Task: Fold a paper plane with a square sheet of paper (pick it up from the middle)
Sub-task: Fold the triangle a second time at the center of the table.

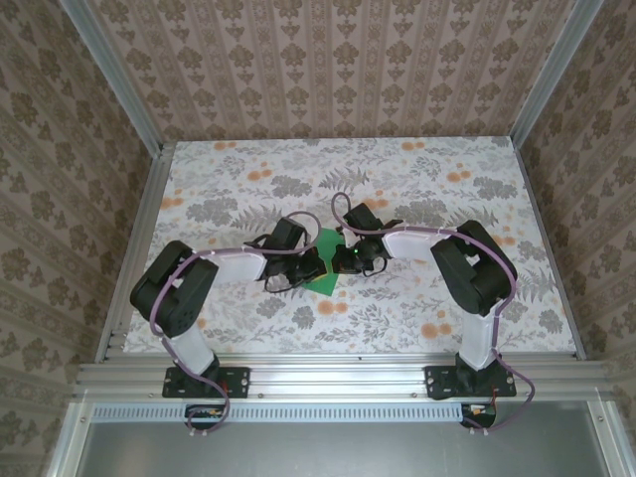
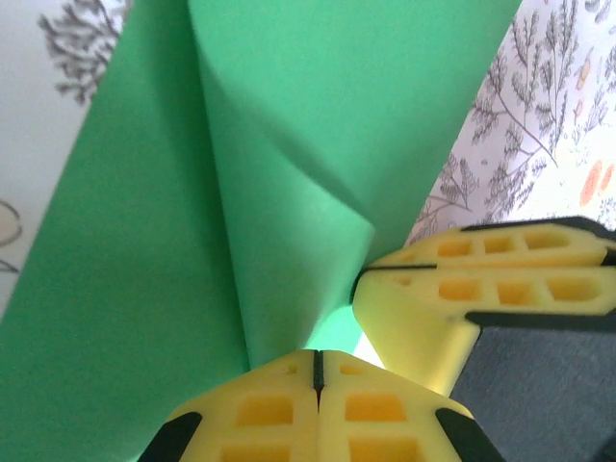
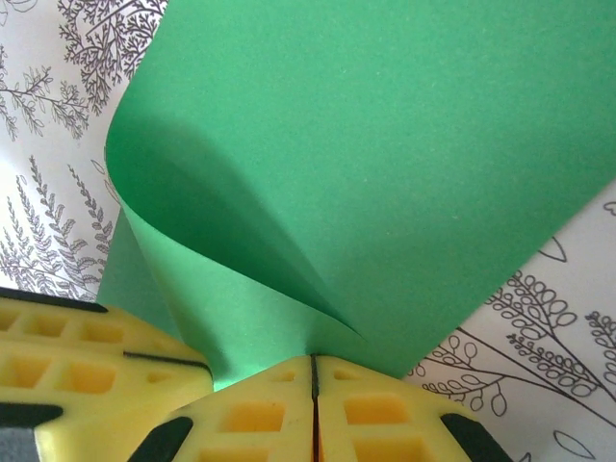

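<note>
The square sheet of paper (image 1: 325, 244) is bright green and sits at the table's middle, pinched between both grippers. In the left wrist view the sheet of paper (image 2: 289, 144) curls up into a cone that runs into my left gripper (image 2: 317, 358), whose jaws are shut on its edge. My right gripper (image 3: 313, 360) is likewise shut on a curled fold of the paper (image 3: 404, 144). The two grippers meet tip to tip: the right one's yellow fingers (image 2: 462, 289) show beside the left's, and the left one's fingers (image 3: 87, 356) show beside the right's. From above, the left gripper (image 1: 310, 266) and right gripper (image 1: 345, 260) almost touch.
The table (image 1: 248, 189) has a floral grey and orange cover. Aluminium frame rails (image 1: 328, 373) and patterned walls (image 1: 328, 70) enclose it on all sides. Both arms bend inward from their bases at the near edge.
</note>
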You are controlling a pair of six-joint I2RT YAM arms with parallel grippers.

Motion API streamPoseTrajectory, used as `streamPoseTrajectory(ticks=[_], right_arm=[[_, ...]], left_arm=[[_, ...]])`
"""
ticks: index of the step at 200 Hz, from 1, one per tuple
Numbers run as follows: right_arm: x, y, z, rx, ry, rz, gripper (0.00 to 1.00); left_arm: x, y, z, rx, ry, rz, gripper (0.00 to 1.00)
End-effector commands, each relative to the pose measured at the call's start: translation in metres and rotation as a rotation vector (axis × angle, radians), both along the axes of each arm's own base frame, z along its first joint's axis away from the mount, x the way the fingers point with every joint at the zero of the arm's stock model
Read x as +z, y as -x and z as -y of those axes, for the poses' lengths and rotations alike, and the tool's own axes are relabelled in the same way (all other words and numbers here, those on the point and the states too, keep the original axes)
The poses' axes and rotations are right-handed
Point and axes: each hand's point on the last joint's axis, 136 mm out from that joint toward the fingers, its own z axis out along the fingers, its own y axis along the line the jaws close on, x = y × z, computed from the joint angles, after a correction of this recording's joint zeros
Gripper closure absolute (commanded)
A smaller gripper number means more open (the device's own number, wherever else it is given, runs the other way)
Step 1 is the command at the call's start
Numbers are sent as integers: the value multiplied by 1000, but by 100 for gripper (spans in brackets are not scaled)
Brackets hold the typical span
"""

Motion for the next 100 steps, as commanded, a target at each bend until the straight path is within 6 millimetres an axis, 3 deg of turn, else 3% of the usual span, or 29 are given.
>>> streamPoseTrajectory(ticks=[1,52,100], right_arm=[[-39,22,31,0,170,-102,91],[-41,21,32,3,182,-101,91],[-43,22,35,10,197,-101,92]], left_arm=[[-11,-4,-9,34,-56,-34,98],[-25,1,-22,69,-131,-91,99],[9,-21,-9,74,-40,-4,94]])
